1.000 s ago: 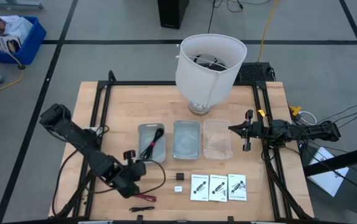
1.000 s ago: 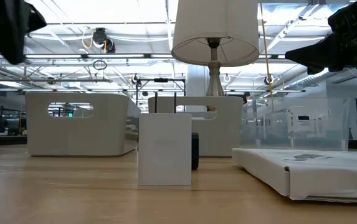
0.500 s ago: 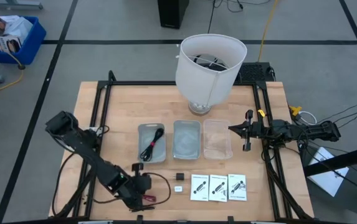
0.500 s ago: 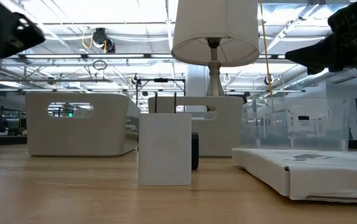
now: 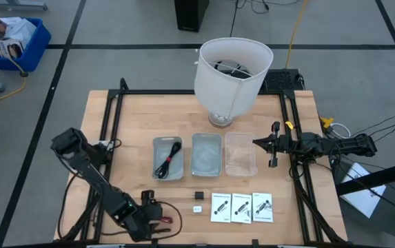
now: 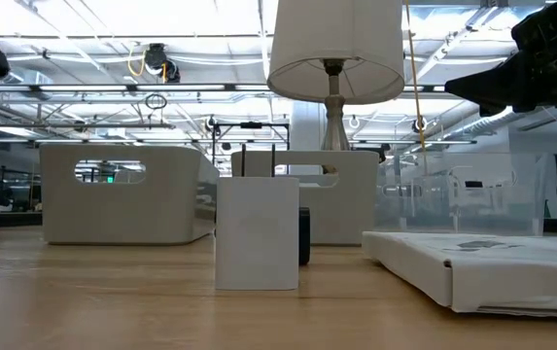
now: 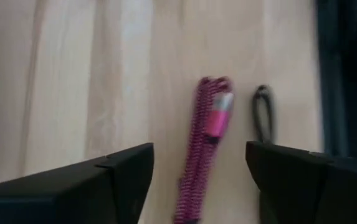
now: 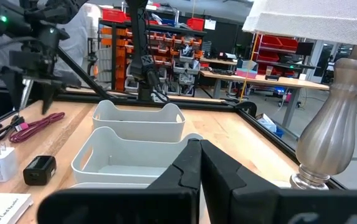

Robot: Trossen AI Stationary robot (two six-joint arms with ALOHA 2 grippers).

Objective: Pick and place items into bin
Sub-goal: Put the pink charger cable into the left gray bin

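My left gripper (image 7: pixel 200 186) is open near the table's near edge (image 5: pixel 154 219). Its fingers stand on either side of a coiled dark-red cable (image 7: pixel 207 140) that lies flat on the wood, without touching it. A small black cable (image 7: pixel 264 112) lies beside the red one. Another black cable (image 5: pixel 169 158) lies in the left bin (image 5: pixel 157 146). A black cube (image 5: pixel 198 195), a white block (image 5: pixel 198 208) and three white packets (image 5: pixel 242 207) lie in front of the bins. My right gripper (image 5: pixel 274 146) is shut, above the table's right side, holding nothing.
Three shallow bins stand in a row mid-table: the left, a middle one (image 5: pixel 207 165) and a clear one (image 5: pixel 241 165). A big white lamp (image 5: pixel 231 65) stands behind them. Black frame rails (image 5: pixel 107 138) run along the table's sides. Bare wood lies left of the bins.
My left gripper has moved toward the table's near edge, from beside the left bin to over the dark-red cable. In the low view its arm has slid mostly out past the left edge. The right arm has kept still.
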